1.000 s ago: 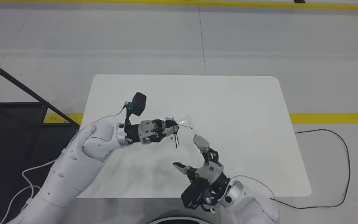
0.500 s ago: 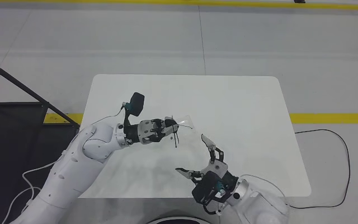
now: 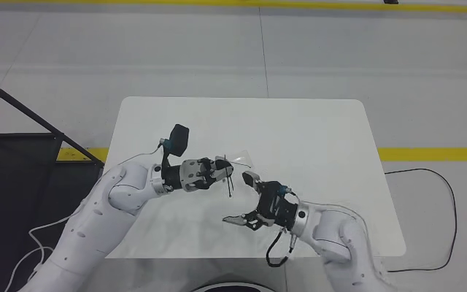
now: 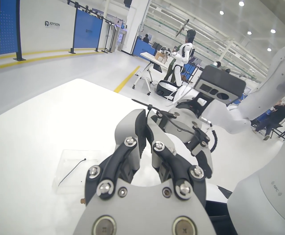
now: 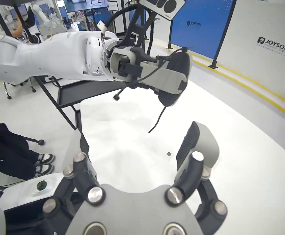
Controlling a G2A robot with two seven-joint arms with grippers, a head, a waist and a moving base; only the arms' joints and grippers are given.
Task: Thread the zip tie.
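A thin black plastic zip tie (image 5: 158,119) is pinched in the left tool (image 4: 146,126). Its free tail hangs down above the white surface (image 3: 314,131).

Big factory-style robot lab hall. High ceiling with rows of lights (image 4: 241,3), pale painted floor (image 3: 328,51) with yellow lines (image 3: 423,154), and blue partition panels (image 4: 88,33). Another white robot (image 4: 185,50) stands at a far table (image 4: 149,55); white work surface (image 3: 321,131) up close.

Top camera's high over the white table (image 3: 314,131), looking straight down, whole tabletop in frame. The 2 wrist cameras ride close behind the left gripper (image 4: 145,131) and right gripper (image 5: 137,133), well up over the table, facing each other across its middle, the shared patch.
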